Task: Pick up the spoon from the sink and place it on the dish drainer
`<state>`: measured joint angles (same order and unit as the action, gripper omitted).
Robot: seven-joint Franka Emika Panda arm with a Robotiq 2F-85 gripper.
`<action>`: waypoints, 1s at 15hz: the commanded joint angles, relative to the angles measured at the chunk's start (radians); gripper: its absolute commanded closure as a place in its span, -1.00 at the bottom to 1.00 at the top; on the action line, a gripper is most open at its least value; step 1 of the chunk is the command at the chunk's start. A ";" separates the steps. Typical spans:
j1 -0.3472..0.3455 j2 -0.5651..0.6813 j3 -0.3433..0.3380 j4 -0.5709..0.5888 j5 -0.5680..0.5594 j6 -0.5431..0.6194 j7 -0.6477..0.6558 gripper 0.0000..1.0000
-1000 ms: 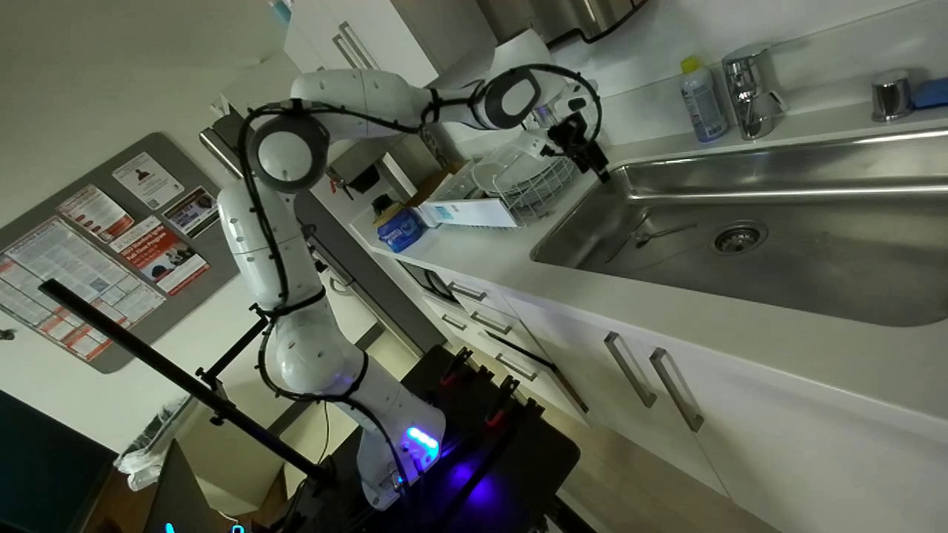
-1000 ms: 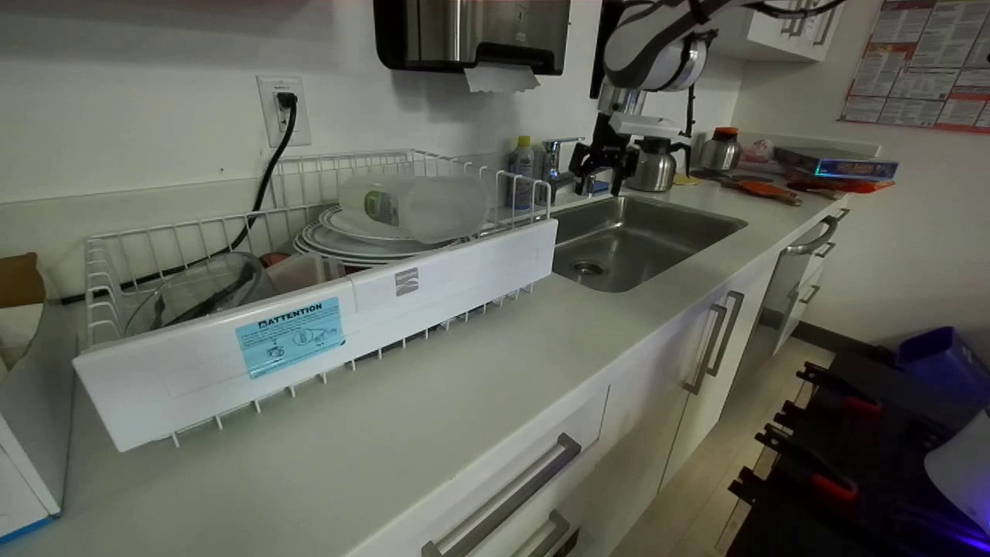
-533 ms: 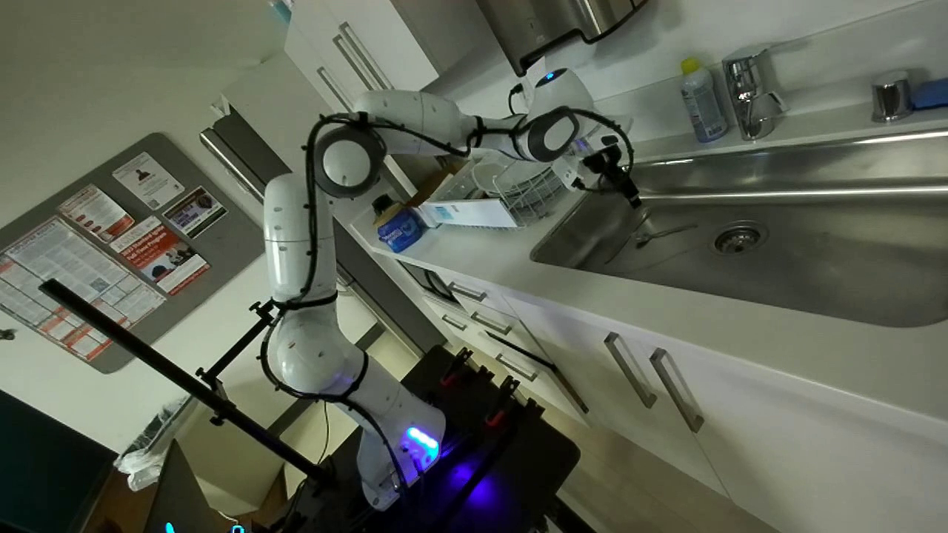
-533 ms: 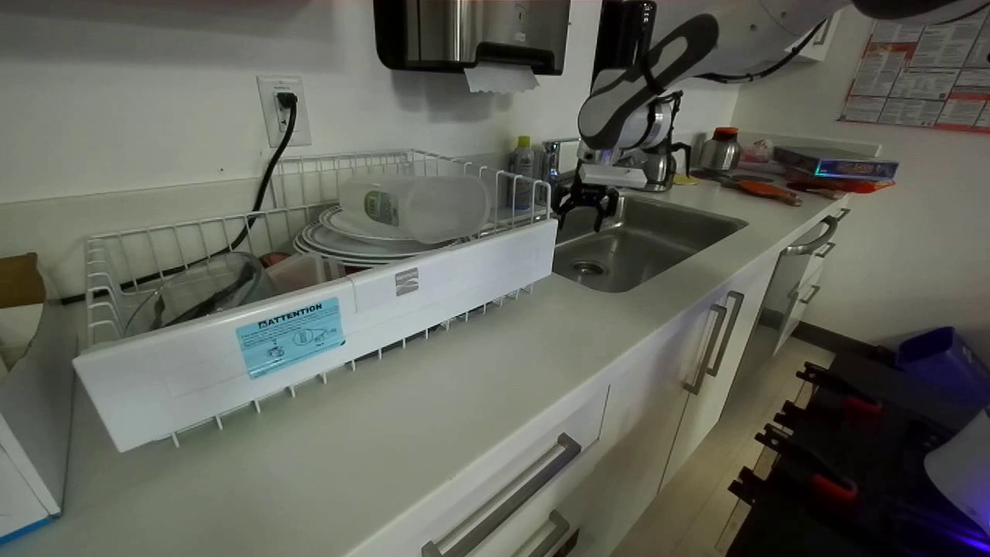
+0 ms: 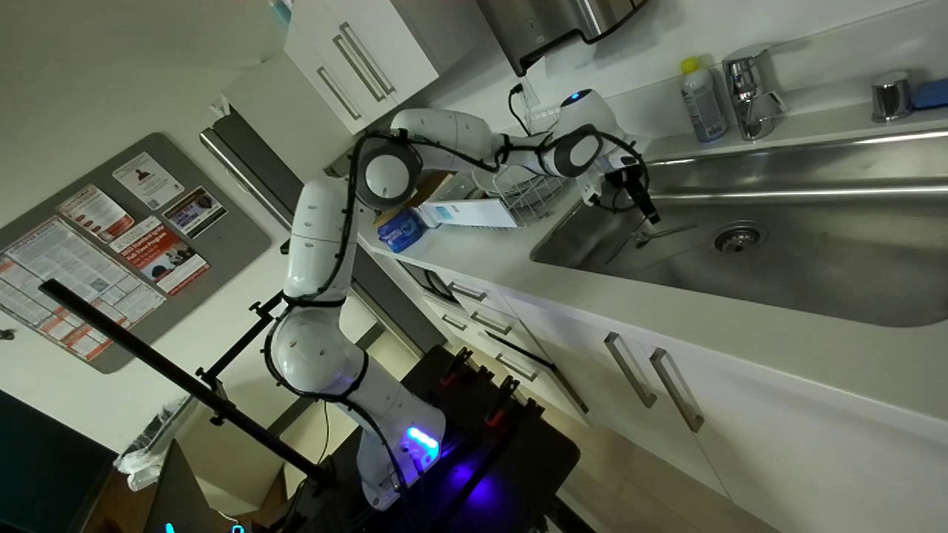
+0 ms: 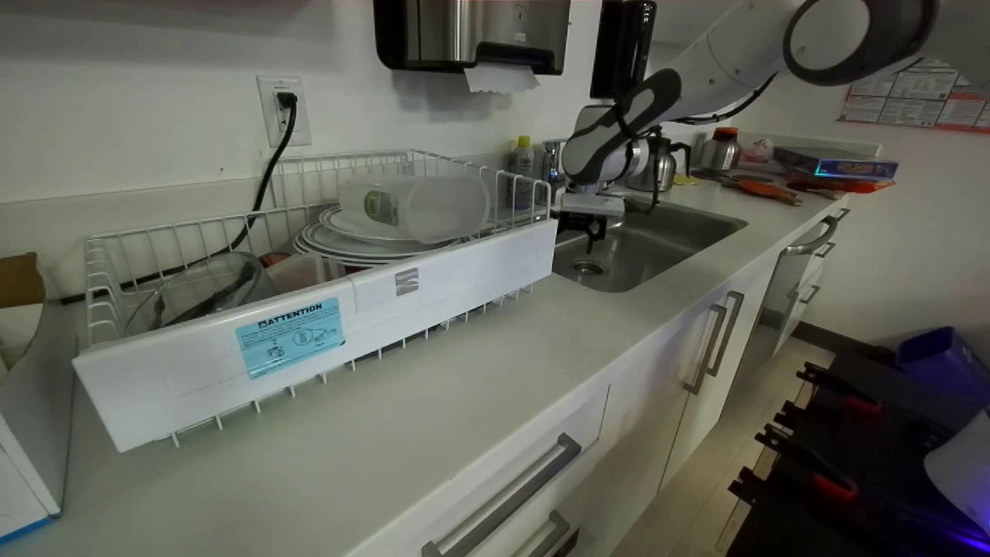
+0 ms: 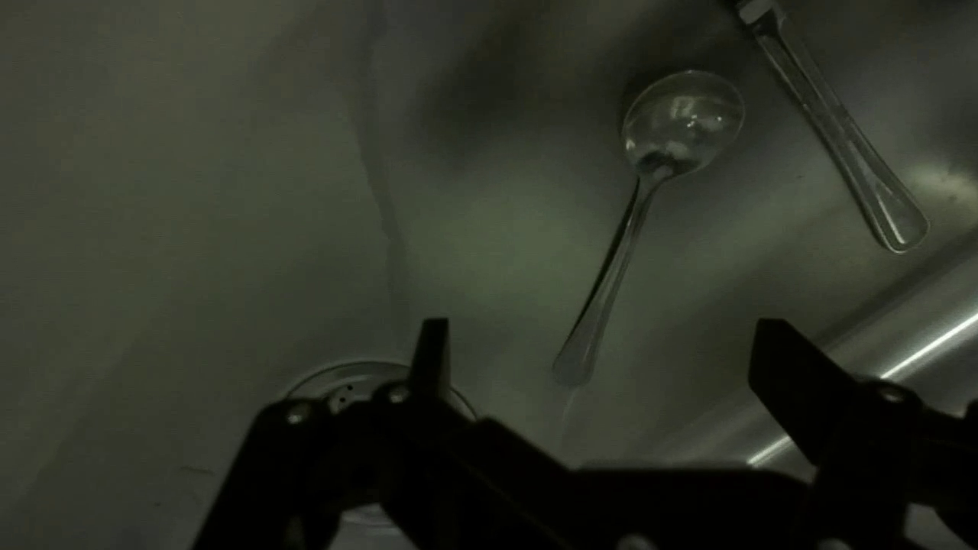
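In an exterior view, the white wire dish drainer is found to the left of the pincer, set on the worktop. It is filled with a clear dish, then white plates in a stack, then a cloudy plastic tub that is laid on its side, closest to the pincer. Behind the pincer, a bottle with a yellow cap is seen by the wall. Next, the pincer is held over the big steel sink, with its tips pointed down. Far to the right of the pincer, a metal jug with an orange lid is seen, and past it a flat box.

In the wrist view, on the left, the round drain is partly hidden by one of the pincer's fingers. The two fingers are spread wide apart. Between their tips, the handle end of the spoon is seen. The spoon is laid on the sink floor, and its round part is pointed away from the pincer. To the right of the spoon, near but apart from it, a second metal handle is seen. Its top is cut off, so what it belongs to cannot be told.
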<state>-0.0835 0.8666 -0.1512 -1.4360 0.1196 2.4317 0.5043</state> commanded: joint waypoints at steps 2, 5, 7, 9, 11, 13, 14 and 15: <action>0.017 0.110 -0.032 0.144 0.010 -0.048 0.071 -1.00; 0.016 0.158 -0.035 0.203 0.007 -0.075 0.097 -1.00; 0.013 0.186 -0.035 0.238 0.006 -0.096 0.112 -1.00; 0.010 0.211 -0.034 0.271 0.005 -0.121 0.122 -1.00; 0.007 0.231 -0.027 0.301 0.005 -0.153 0.119 -0.98; 0.007 0.249 -0.022 0.329 0.005 -0.187 0.116 -0.91; 0.007 0.258 -0.021 0.342 0.004 -0.201 0.117 -0.86; 0.008 0.266 -0.021 0.353 0.002 -0.212 0.118 -0.88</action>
<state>-0.0775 1.0946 -0.1697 -1.1573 0.1196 2.2853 0.5972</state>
